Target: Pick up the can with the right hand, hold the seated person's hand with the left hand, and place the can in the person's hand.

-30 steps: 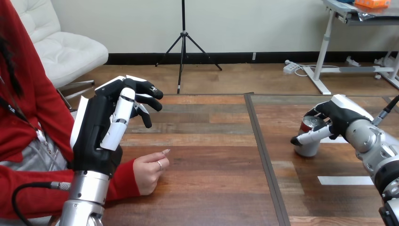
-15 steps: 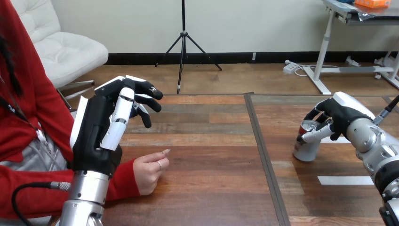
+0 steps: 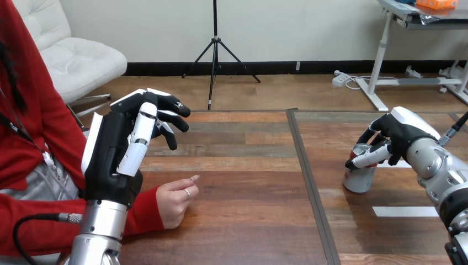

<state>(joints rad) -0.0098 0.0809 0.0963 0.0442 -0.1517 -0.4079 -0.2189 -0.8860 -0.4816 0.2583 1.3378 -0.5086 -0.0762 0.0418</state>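
Gripping near the rim: right hand [image 3: 394, 138] has fingers and thumb curled round the can [image 3: 359, 178], which stands on the table's [image 3: 243, 221] right side, probably set for a lift. Left hand [image 3: 118, 160] is raised, loosely open and empty beside the person's hand [image 3: 175, 201], staged for the hold.

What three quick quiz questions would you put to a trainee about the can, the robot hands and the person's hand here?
1. True or false: the can lies on its side.
2. The person's hand is: A) resting on the table, holding nothing; B) holding the can; C) lifted high above the table.
3. Which robot hand is at the can's top?
Key: 1 false, it stands upright. 2 A. 3 the right robot hand.
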